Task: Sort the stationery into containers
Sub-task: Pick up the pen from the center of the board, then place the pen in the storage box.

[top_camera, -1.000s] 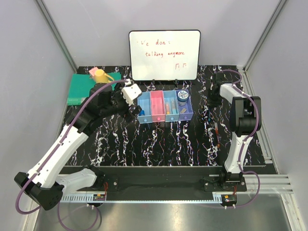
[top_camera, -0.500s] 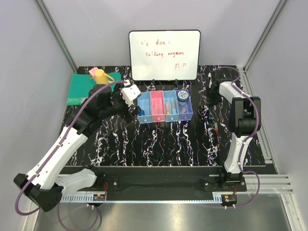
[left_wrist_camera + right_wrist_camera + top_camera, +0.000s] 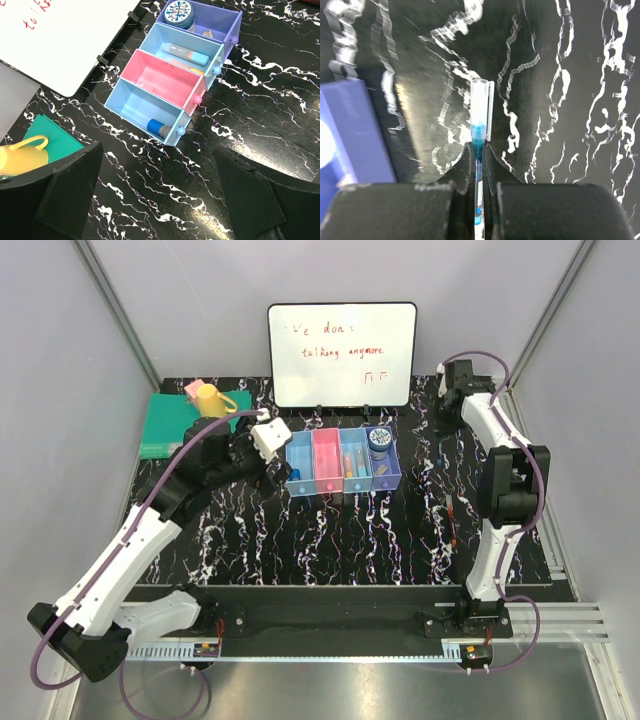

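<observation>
A row of four joined bins (image 3: 343, 462) sits mid-table, in front of a whiteboard (image 3: 342, 355) standing at the back edge. A roll (image 3: 179, 12) rests in the rightmost bin, a marker (image 3: 185, 53) in the bin beside it, and a capped marker (image 3: 158, 126) at the near end of the leftmost bin. A book (image 3: 172, 424) lies at the table's back left, a mug (image 3: 212, 398) on it. One pen lies on the table (image 3: 330, 540) right of the bins. The left gripper (image 3: 268, 445) hangs just left of the row; the right gripper (image 3: 479, 187), at back right, pinches a pen (image 3: 480, 130).
</observation>
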Motion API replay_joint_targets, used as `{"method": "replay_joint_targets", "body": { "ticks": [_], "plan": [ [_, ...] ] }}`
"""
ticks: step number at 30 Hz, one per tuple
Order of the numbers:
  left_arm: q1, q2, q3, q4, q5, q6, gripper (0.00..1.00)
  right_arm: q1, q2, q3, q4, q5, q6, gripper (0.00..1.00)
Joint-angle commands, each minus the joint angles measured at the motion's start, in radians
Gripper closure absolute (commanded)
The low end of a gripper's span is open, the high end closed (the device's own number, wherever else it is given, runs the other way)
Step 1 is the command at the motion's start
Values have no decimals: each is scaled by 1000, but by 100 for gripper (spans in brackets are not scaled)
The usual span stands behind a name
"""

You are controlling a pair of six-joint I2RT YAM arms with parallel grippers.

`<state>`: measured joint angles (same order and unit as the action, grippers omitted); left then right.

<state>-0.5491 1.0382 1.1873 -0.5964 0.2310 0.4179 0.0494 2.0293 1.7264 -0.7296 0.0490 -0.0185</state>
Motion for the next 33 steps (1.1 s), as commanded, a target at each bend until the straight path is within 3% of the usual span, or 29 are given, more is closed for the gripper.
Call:
{"method": "replay_joint_targets", "body": {
  "ticks": [1,13,33],
  "plan": [
    [-5,-41,-12,46,-2,-7,1,26,-47,134,-57,-86,46,100],
    [-5,-81,-40,44,-18,-5,1,127,-9,341,-105,-330,195,100],
    [-5,-125,-92,64,-21,-16,1,369,144,401,-76,-333,246,100]
  ]
}}
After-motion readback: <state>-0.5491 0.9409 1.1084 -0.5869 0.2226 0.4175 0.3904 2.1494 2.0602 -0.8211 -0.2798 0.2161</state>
